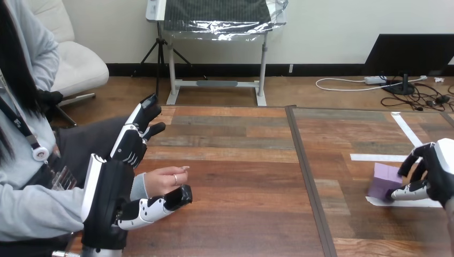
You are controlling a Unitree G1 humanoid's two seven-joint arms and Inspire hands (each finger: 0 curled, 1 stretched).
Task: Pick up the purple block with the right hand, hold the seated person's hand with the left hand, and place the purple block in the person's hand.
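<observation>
Head view: your right hand [440, 172], at the table's [241, 176] right edge, has fingers and thumb curled round the purple block [385, 179], which rests on the table by a strip of white tape [377, 202]. Your left hand [110, 198] is spread open near the left edge, the person's hand [160, 182] between its thumb and straight fingers, unclasped. Judge the block light, rigid, smooth: pinch opposite flat faces; no writing shows.

Pale wall [332, 27], black baseboard [225, 68], brown wood floor [321, 93]. White padded chair [80, 67] far left. Grey metal stand [217, 83] centre-back carries a dark panel [214, 13] (shiny film over it). Black monitor [409, 53] right, cables [423, 99] beside. Wooden table [241, 187] up front.
</observation>
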